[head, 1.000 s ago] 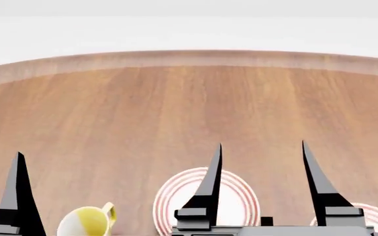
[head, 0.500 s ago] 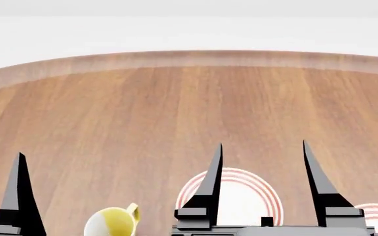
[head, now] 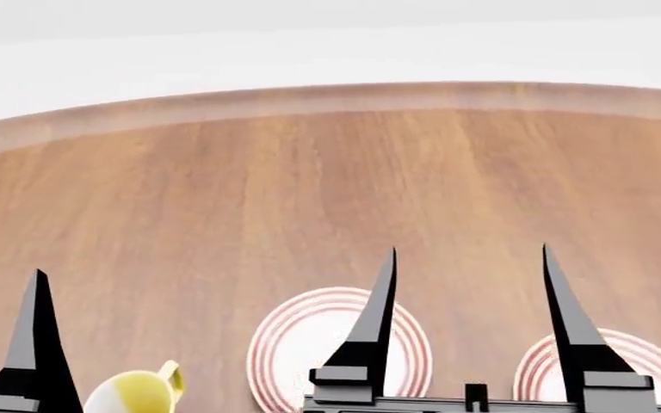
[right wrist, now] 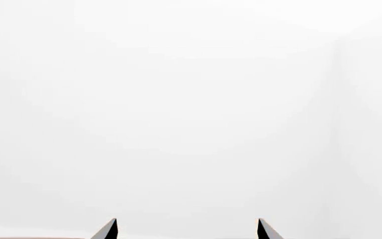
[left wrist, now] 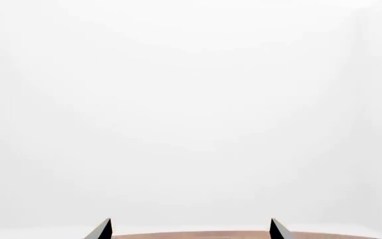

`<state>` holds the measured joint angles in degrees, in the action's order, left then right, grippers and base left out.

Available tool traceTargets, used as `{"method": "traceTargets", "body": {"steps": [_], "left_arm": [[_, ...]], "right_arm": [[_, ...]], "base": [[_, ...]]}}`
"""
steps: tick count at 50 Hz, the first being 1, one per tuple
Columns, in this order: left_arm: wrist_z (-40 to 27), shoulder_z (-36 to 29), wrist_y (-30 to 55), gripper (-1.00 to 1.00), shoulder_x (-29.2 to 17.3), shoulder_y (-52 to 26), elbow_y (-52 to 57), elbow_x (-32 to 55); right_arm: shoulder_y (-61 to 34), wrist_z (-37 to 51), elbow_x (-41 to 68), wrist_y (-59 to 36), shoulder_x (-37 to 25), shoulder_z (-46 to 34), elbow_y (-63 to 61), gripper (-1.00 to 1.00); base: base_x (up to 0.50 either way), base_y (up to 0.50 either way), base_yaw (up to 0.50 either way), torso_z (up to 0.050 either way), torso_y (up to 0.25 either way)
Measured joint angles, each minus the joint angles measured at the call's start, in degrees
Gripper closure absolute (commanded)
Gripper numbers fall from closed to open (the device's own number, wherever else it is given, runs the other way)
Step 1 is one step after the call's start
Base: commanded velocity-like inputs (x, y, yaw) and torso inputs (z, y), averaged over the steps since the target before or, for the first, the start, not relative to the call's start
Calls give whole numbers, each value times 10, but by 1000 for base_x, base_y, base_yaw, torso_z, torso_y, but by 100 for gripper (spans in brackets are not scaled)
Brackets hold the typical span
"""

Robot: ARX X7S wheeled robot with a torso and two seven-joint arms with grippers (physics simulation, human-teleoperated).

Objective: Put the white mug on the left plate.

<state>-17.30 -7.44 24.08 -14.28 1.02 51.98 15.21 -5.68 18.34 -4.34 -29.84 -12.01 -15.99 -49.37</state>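
The view has swung, so the left plate (head: 296, 344) and the yellow mug (head: 135, 394) now appear further left in view. Both grippers' jaws are apart, holding nothing. The white mug is not in view.

Table (head: 307, 172) bare from 9 through 12 to 3. Obstacles low only: yellow mug (head: 135, 393) at 7, two plates (head: 296, 344) (head: 640, 366) (flat) at 6 and 5.

Round wooden table (head: 307, 189), pale rim; plain white surround, possibly walls.
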Motion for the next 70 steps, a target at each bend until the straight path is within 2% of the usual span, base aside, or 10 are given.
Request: {"method": "traceTargets", "body": {"steps": [29, 44, 51, 70], "left_arm": [[-8, -10, -4, -100, -10, 0, -2, 6], [9, -24, 5, -100, -19, 8, -3, 40], [40, -49, 1, -100, -31, 25, -6, 60], [135, -124, -72, -100, -82, 60, -91, 26]], "right_arm": [[-1, 17, 11, 2, -11, -4, -2, -100], [-7, 21, 12, -21, -14, -8, -1, -100], [-9, 22, 15, -30, -15, -8, -2, -100], [-12, 26, 20, -45, -19, -12, -6, -100]], "base": [[0, 0, -490, 0, 0], [0, 0, -2, 0, 0], [0, 0, 0, 0, 0], [0, 0, 0, 0, 0]]}}
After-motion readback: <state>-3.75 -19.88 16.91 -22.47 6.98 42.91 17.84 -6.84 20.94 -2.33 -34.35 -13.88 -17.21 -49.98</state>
